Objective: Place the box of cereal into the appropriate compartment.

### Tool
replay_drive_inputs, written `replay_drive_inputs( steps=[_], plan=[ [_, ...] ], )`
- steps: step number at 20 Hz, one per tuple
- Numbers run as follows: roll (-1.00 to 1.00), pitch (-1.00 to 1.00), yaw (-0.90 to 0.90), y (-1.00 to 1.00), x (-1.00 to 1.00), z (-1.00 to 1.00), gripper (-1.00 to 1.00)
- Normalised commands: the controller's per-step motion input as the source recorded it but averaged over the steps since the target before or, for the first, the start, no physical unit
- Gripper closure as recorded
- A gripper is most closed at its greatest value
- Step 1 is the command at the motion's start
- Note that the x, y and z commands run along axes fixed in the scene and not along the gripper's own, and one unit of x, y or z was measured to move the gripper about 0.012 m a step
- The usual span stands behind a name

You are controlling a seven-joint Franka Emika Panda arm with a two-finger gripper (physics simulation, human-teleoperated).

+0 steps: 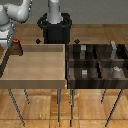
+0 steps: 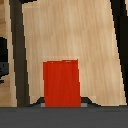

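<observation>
The box of cereal (image 1: 18, 47) is red-orange and hangs upright at the far back corner of the large light wood tray (image 1: 30, 77), on the exterior view's left. My gripper (image 1: 14, 42) is shut on it from above. In the wrist view the box of cereal (image 2: 61, 82) fills the space between the grey fingertips (image 2: 86, 102), with the tray floor below it. The compartment (image 1: 121, 54) is the back section of the dark divided bin on the exterior view's right, marked by a tall pale grey block (image 1: 114, 47). It lies far from the gripper.
The dark bin (image 1: 69, 75) stands next to the tray on thin metal legs. Its front sections hold small low grey pieces (image 1: 85, 73). The robot's black base (image 1: 56, 29) stands behind the tray.
</observation>
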Motion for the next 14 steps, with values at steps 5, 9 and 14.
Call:
replay_drive_inputs(
  steps=[5,9,14],
  plan=[
    [0.00,0.00,0.00,0.00,0.00,1.00,1.00],
    [0.00,0.00,0.00,0.33,0.00,0.50,1.00],
    [0.00,0.00,0.00,1.00,0.00,0.00,1.00]
  ],
)
